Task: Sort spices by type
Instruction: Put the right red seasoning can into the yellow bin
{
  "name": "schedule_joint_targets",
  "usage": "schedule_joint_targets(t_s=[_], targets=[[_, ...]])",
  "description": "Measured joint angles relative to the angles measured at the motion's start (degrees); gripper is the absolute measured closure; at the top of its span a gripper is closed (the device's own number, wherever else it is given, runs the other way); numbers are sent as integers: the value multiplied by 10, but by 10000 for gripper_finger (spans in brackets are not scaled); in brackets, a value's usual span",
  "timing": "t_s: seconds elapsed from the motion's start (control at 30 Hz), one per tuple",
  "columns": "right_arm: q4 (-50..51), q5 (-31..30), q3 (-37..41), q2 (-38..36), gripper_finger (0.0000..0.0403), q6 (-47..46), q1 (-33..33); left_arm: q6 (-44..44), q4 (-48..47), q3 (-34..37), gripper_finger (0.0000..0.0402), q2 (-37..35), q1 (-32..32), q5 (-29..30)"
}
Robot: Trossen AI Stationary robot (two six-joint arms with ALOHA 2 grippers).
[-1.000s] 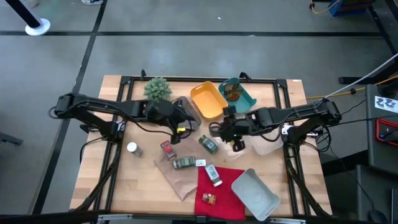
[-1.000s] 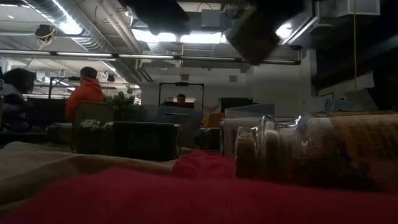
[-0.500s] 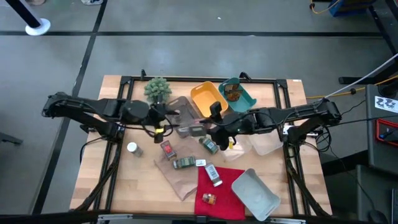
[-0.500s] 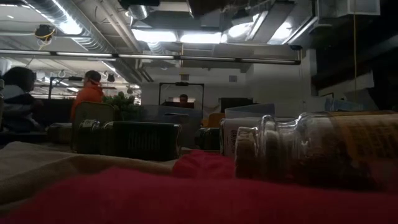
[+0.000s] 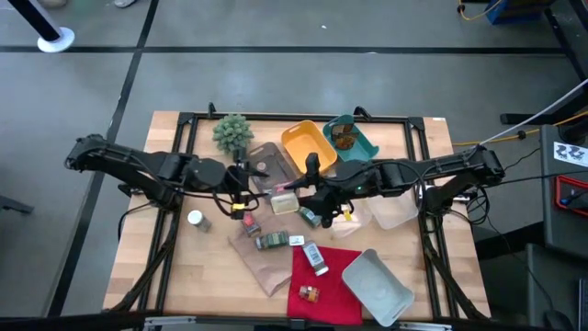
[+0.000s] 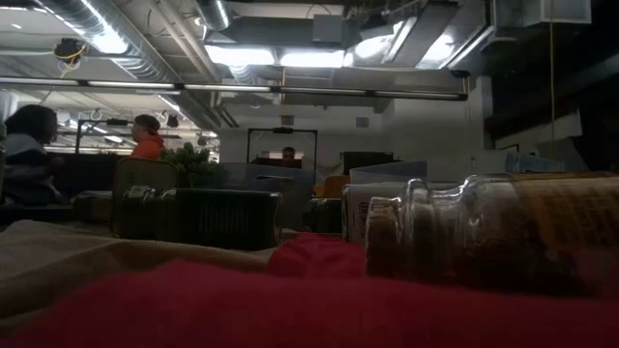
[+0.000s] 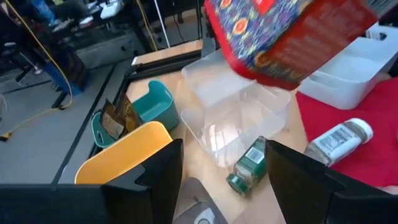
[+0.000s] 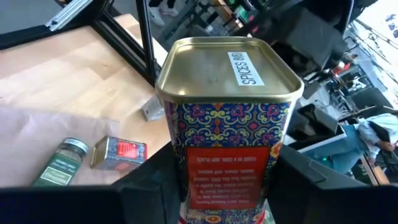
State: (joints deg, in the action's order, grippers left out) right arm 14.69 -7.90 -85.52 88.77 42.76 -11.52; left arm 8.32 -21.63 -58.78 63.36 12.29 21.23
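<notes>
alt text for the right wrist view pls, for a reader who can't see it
The right hand grips an upright patterned spice tin with a gold lid. Beyond it, on brown paper, lie a green-labelled jar and a small red tin.

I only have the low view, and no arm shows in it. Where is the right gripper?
Observer: Above mid-table. The right gripper is shut on a patterned red tin with a gold lid.
Operator: And the left one?
Observer: The left gripper faces that tin, fingers open, not touching it.
Operator: What lies beyond the tin?
Observer: A clear tray, with a green-capped jar lying on its side near it.
</notes>
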Motion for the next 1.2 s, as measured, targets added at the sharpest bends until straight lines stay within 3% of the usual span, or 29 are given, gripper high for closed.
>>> schedule_joint_targets(t_s=[0.3, 0.63, 1.2], targets=[[-5, 0, 0, 0, 231, 2, -1, 19, 6, 0, 192, 26, -12, 5], [-9, -5, 0, 0, 230, 2, -1, 118, 16, 0, 192, 56, -15, 38], [-47, -5, 0, 0, 227, 12, -1, 84, 18, 0, 192, 52, -12, 35]])
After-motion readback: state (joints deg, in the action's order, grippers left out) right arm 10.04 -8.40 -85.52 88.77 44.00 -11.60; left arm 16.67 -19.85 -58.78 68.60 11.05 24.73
